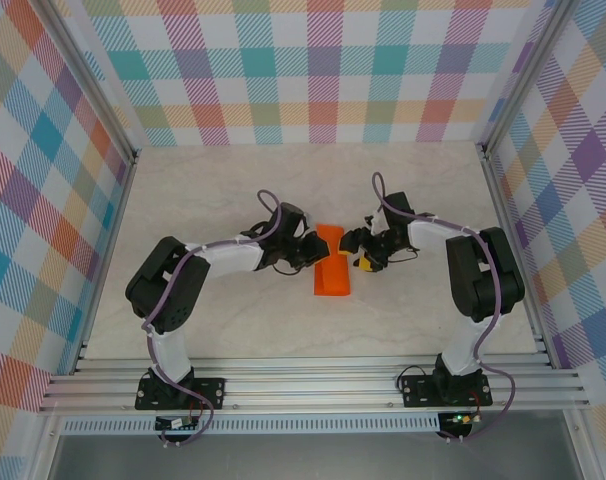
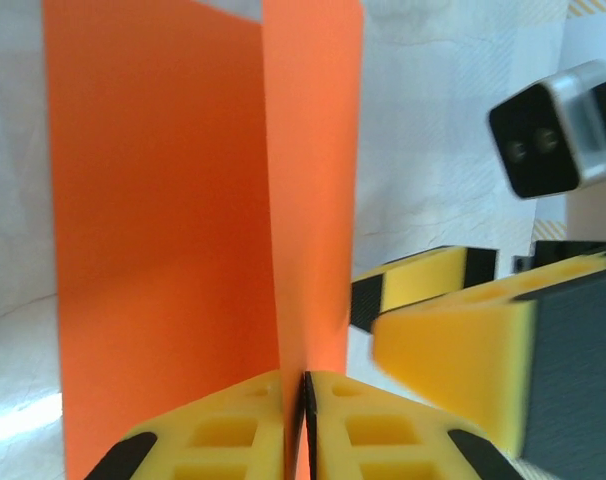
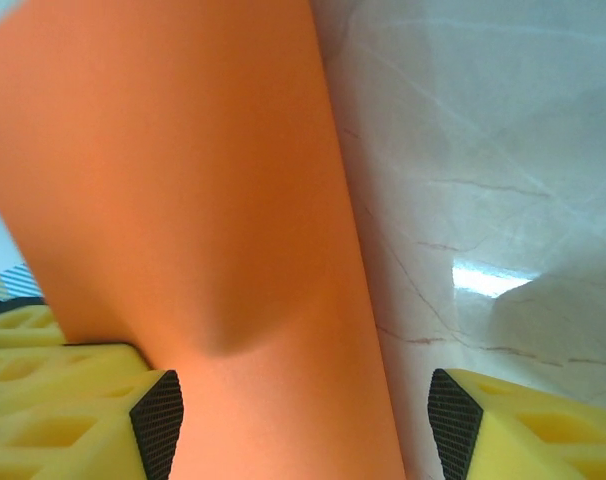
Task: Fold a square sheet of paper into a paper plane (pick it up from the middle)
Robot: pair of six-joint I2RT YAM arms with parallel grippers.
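The bright orange sheet of paper (image 1: 333, 266) is folded and stands raised above the table between the two arms. My left gripper (image 1: 311, 252) is shut on its edge; in the left wrist view the paper (image 2: 183, 220) rises from between the closed yellow fingers (image 2: 363, 420). My right gripper (image 1: 361, 252) stands open just right of the sheet. In the right wrist view the paper (image 3: 203, 220) lies between the spread fingers (image 3: 503, 420), bulging toward the left one. The right gripper's yellow finger (image 2: 453, 345) also appears in the left wrist view.
The pale marble-patterned table (image 1: 233, 200) is bounded by checked cloth walls (image 1: 313, 60) and an aluminium frame (image 1: 313, 385) along the near edge. Both arms meet at the table's middle.
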